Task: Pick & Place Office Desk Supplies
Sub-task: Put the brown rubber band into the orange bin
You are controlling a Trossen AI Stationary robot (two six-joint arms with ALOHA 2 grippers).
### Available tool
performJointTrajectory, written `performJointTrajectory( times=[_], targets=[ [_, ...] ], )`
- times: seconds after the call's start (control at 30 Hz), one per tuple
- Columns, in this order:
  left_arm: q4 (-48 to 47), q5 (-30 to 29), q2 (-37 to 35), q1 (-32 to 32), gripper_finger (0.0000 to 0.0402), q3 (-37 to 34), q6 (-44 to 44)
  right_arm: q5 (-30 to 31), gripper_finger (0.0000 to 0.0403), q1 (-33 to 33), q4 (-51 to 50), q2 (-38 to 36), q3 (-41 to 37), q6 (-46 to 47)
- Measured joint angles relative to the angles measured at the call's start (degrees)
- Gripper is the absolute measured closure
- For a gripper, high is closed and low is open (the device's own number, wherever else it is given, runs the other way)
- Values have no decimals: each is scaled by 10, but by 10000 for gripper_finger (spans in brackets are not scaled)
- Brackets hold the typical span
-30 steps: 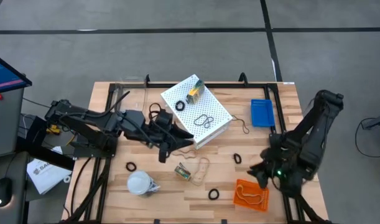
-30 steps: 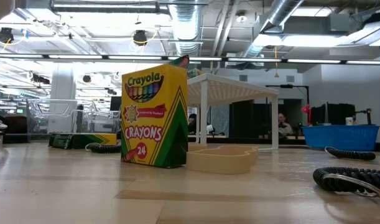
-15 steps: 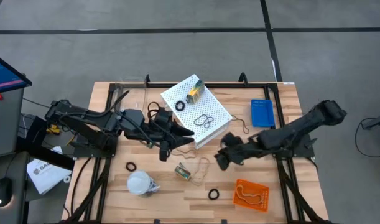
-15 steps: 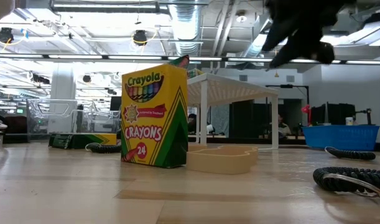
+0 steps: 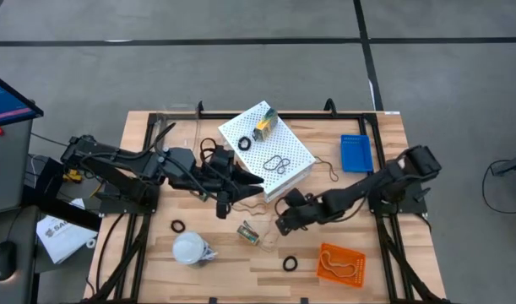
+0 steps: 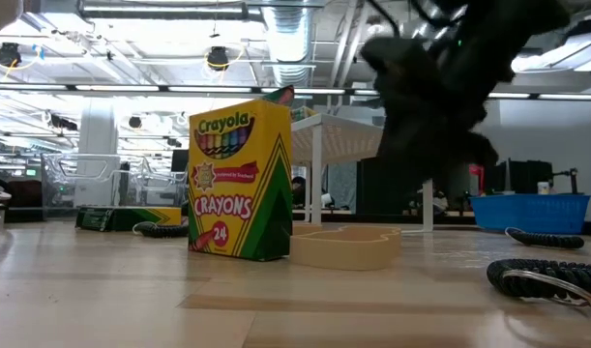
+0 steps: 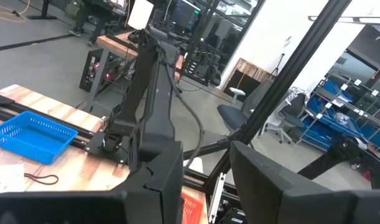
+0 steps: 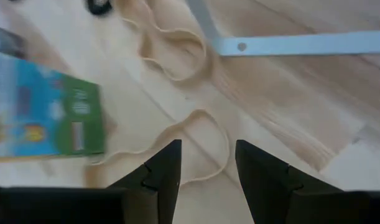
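Right gripper (image 8: pixel 205 163): fingers parted, empty, over a tan rubber band (image 8: pixel 196 146) beside the crayon box (image 5: pixel 248 231), toward the table's (image 5: pixel 139 253) near edge.
Left gripper (image 5: pixel 241 191): holding nothing visible, finger gap narrow, at the white perforated box's (image 5: pixel 296 150) near-left side.

Pale matt wood-plank table (image 5: pixel 232 262), glossy cardboard crayon box (image 6: pixel 241 181).

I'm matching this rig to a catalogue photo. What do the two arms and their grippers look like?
Both arms are dark, nearly black, built of jointed links with black cables looping alongside. The left gripper and right gripper each end in two tapered, wedge-like dark fingers. A small yellow tag sits near the left arm's base. No other markings are readable.
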Motion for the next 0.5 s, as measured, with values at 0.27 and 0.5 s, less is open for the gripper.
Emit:
performJointTrajectory(
  times=[0.27, 0.5],
  targets=[
    [11, 0, 0, 0, 274, 0, -4, -22, 247, 4, -1, 69, 19, -16],
    [33, 0, 0, 0, 274, 0, -4, -29, 255, -10, -12, 94, 26, -18]
  ],
)
